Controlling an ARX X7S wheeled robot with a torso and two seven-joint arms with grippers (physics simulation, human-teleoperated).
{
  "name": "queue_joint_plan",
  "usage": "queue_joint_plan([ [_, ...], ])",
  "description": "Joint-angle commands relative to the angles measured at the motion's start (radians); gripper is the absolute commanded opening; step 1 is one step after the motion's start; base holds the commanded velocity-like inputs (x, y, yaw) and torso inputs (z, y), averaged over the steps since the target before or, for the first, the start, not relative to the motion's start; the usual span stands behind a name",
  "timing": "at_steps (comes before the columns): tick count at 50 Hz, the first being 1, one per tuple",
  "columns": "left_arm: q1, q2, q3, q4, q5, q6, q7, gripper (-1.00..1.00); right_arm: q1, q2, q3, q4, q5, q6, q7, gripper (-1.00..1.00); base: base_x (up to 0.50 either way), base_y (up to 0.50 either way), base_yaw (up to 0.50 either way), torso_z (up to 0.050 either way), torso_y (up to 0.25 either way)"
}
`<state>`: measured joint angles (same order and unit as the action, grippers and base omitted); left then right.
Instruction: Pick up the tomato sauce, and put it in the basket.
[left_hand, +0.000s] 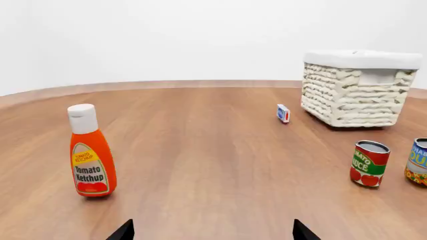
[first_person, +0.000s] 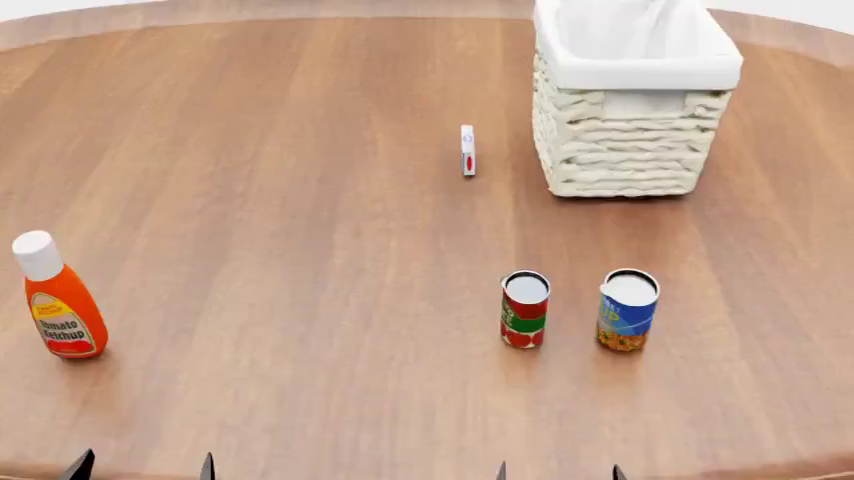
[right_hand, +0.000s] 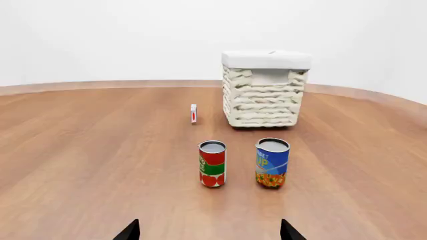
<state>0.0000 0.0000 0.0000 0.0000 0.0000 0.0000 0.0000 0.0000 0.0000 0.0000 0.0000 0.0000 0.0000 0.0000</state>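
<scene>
Small red-label tomato sauce can stands upright, well short of the cream wicker basket; both grippers spread wide, holding nothing

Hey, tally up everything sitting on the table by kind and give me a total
Cans: 2, the tomato sauce and a blue-and-yellow can
Bottles: 1, the ketchup bottle
Baskets: 1, the basket
Small boxes: 1, a small white box standing on edge
Total: 5
</scene>
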Motion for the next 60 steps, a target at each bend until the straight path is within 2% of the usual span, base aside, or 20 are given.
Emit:
queue_joint_plan([
  [1,-0.002,-0.010,0.011,-0.012,-0.010,0.010,-0.011,1.00,0.000,0.009,-0.013,0.000,0.009,0.000,0.013,1.00,0.00,0.00,0.00,0.000,0.000],
  [4,0.008,-0.025,0.019,0.047,-0.051,-0.029,-0.021,1.00,-0.019,0.019,-0.029,-0.058,0.016,0.010,0.023,1.00,0.00,0.00,0.00,0.000,0.000],
  [5,0.021,-0.029,0.012,0.101,-0.142,-0.099,0.024,1.00,-0.025,0.023,-0.037,-0.083,0.022,0.016,0.025,1.00,0.00,0.00,0.00,0.000,0.000],
  [6,0.033,-0.036,0.014,0.139,-0.167,-0.125,0.033,1.00,-0.031,0.023,-0.037,-0.101,0.036,0.001,0.030,1.00,0.00,0.00,0.00,0.000,0.000],
  [7,0.053,-0.040,0.030,0.175,-0.113,-0.093,0.000,1.00,-0.039,0.033,-0.052,-0.130,0.025,0.006,0.030,1.00,0.00,0.00,0.00,0.000,0.000],
  [13,0.095,-0.061,0.035,0.325,-0.156,-0.147,-0.014,1.00,-0.079,0.050,-0.070,-0.244,0.038,0.020,0.049,1.00,0.00,0.00,0.00,0.000,0.000],
  [23,0.044,-0.110,0.017,0.643,-0.210,-0.400,-0.083,1.00,-0.045,0.082,-0.071,-0.629,0.068,0.340,0.081,1.00,0.00,0.00,0.00,0.000,0.000],
  [28,0.016,-0.122,0.011,0.742,-0.232,-0.492,-0.113,1.00,-0.014,0.099,-0.089,-0.728,0.061,0.438,0.092,1.00,0.00,0.00,0.00,0.000,0.000],
  [33,0.036,-0.140,0.017,0.793,-0.203,-0.462,-0.130,1.00,0.000,0.109,-0.093,-0.806,0.062,0.501,0.107,1.00,0.00,0.00,0.00,0.000,0.000],
  [40,0.033,-0.148,-0.032,0.897,-0.288,-0.529,-0.141,1.00,0.005,0.118,-0.130,-0.941,0.027,0.587,0.144,1.00,0.00,0.00,0.00,0.000,0.000],
  [46,0.010,-0.156,-0.058,0.901,-0.314,-0.545,-0.151,1.00,0.023,0.133,-0.153,-0.994,0.018,0.652,0.149,1.00,0.00,0.00,0.00,0.000,0.000],
  [60,0.025,-0.169,-0.044,0.922,-0.325,-0.528,-0.161,1.00,-0.011,0.165,-0.131,-0.965,0.072,0.552,0.135,1.00,0.37,0.00,0.00,0.000,0.000],
])
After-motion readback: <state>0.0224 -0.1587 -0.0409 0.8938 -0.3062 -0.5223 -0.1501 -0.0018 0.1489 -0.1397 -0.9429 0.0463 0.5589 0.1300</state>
